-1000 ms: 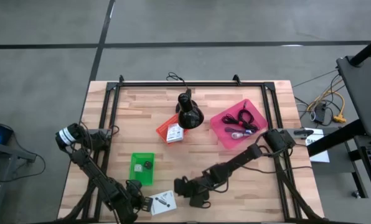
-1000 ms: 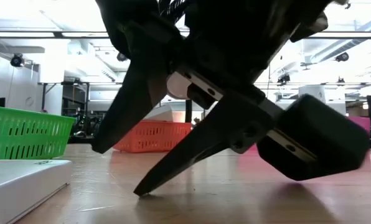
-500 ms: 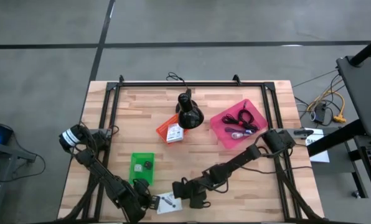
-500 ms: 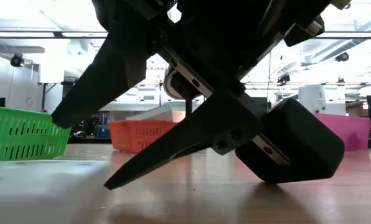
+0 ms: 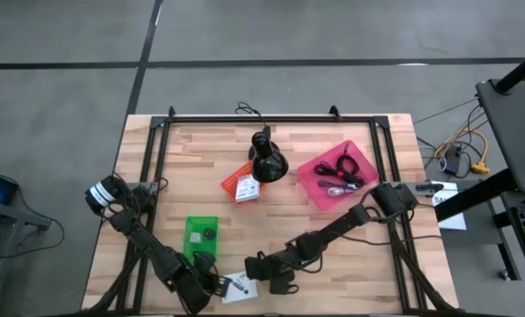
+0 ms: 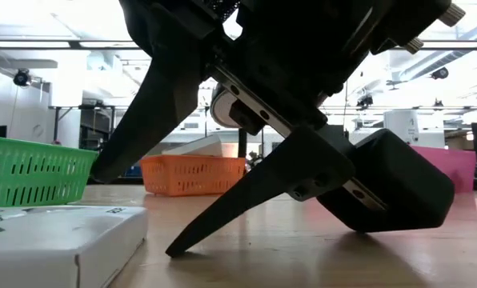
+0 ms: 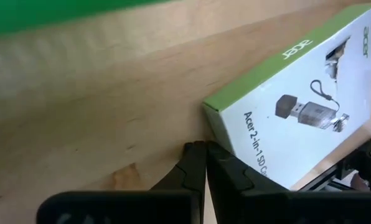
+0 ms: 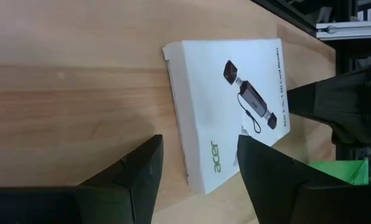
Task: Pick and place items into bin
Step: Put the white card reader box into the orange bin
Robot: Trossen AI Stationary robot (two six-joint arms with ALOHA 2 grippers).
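A white Acer card-reader box (image 5: 236,285) with a green side lies flat near the table's near edge, and also shows in the low view (image 6: 54,240). My left gripper (image 5: 211,283) is shut at the box's left side. My right gripper (image 5: 255,267) is open just right of the box, pointing at it. In the right wrist view the box's near end (image 8: 210,180) sits between the open fingers (image 8: 142,168); whether they touch it I cannot tell. In the low view one right fingertip (image 6: 174,250) rests at the table and the other hangs above the box. Black cables lie in the pink bin (image 5: 337,173). My left gripper pushes the box with its shut fingertips (image 7: 201,152). They meet the box's side right by the corner of its green end (image 7: 211,121). The fingers come low and steeply tilted down from the table's left. The box lies flat on the table.
A green bin (image 5: 201,236) holding a small dark thing stands just beyond the box. An orange bin (image 5: 240,185) and the black cone-shaped stand (image 5: 267,158) are at the table's middle. Black frame rails run along the left, right and far edges.
My left gripper has moved toward the table's right with its fingers shut, sliding the white box along the table toward my right gripper. In the low view the box now reaches farther in under the right gripper's raised finger. The right gripper has shifted a little.
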